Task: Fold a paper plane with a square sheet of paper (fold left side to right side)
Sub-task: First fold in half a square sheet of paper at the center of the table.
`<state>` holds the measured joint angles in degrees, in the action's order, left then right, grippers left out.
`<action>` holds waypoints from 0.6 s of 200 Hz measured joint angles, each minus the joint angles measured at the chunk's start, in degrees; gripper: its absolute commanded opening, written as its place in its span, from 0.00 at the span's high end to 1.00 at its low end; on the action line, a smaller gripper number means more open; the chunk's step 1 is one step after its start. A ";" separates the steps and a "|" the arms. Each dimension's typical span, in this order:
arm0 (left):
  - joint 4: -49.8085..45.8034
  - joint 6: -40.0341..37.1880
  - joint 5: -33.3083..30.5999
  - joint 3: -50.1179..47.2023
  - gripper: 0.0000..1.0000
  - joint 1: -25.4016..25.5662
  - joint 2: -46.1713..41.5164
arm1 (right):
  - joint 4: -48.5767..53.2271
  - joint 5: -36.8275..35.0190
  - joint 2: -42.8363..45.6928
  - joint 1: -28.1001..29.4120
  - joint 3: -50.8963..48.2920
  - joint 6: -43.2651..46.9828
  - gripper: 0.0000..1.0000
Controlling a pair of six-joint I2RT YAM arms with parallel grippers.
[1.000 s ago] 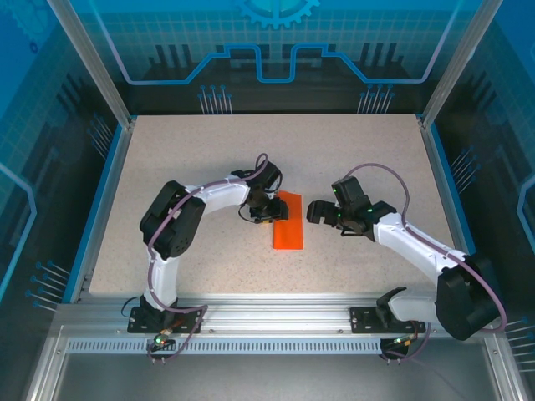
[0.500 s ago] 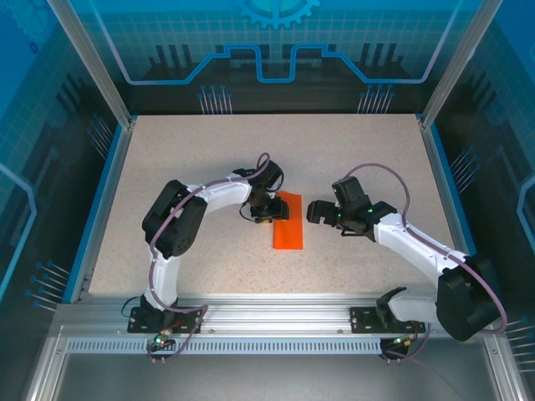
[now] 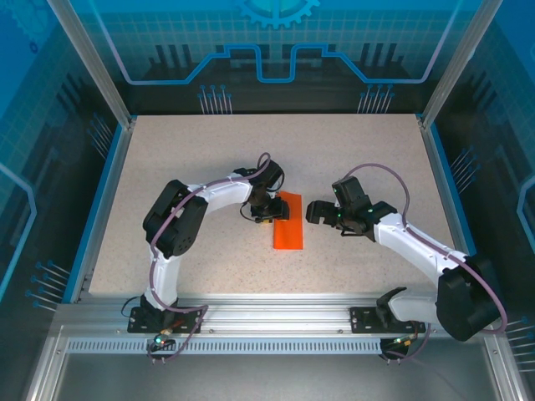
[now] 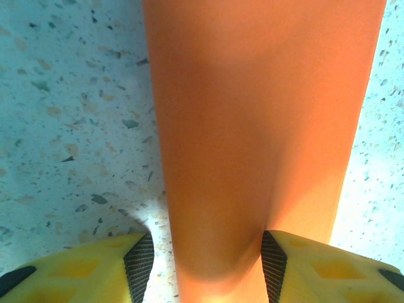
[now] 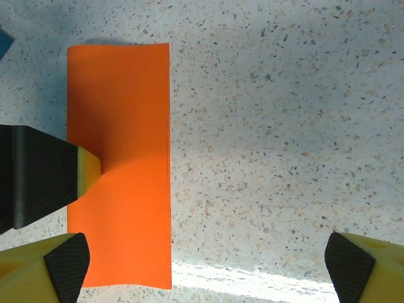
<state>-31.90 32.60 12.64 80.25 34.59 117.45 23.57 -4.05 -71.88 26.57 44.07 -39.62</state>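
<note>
Top view: left claw (image 3: pixel 266 215) sits over the far left corner of the paper (image 3: pixel 290 228), so that corner is hidden. Whether its fingertips touch the paper is too small to tell here.

Left wrist view: the paper runs off the top and bottom edges, neither end seen. Both fingers (image 4: pixel 95 268) are cut by the bottom edge.

Right wrist view: right claw (image 5: pixel 207 265) shows only fingertips, the rest cut off at the bottom edge. The left claw's finger enters from the left edge, its body cut off, hiding part of the paper's left side.
</note>
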 measured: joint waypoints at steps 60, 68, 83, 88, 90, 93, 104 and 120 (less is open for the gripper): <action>-0.46 0.00 -0.33 0.37 0.47 0.15 0.22 | -0.02 0.66 0.00 0.00 0.00 0.00 0.00; -0.46 0.00 -0.35 0.39 0.47 0.15 0.22 | -0.02 0.81 -0.02 0.00 0.00 0.00 0.01; -0.48 0.00 -0.44 0.39 0.47 0.20 0.22 | -0.04 1.29 -0.02 0.00 0.00 0.00 0.01; -0.48 0.02 -0.42 0.42 0.47 0.20 0.22 | -0.04 1.44 -0.02 0.00 0.00 0.00 0.01; -0.48 0.02 -0.44 0.42 0.47 0.20 0.22 | -0.04 1.49 -0.02 0.00 0.00 0.00 0.01; -0.48 0.00 -0.44 0.42 0.47 0.20 0.22 | -0.04 1.51 -0.04 0.00 0.00 0.00 0.00; -0.61 0.02 -0.44 0.52 0.47 0.20 0.26 | -0.09 1.68 -0.15 0.00 0.00 0.00 0.01; -0.76 0.02 -0.44 0.61 0.47 0.20 0.31 | -0.13 1.79 -0.50 0.00 0.00 0.00 0.00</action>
<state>-32.67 32.62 12.21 80.86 34.79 117.75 23.44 -2.26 -72.38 26.57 44.07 -39.62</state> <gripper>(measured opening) 0.533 0.994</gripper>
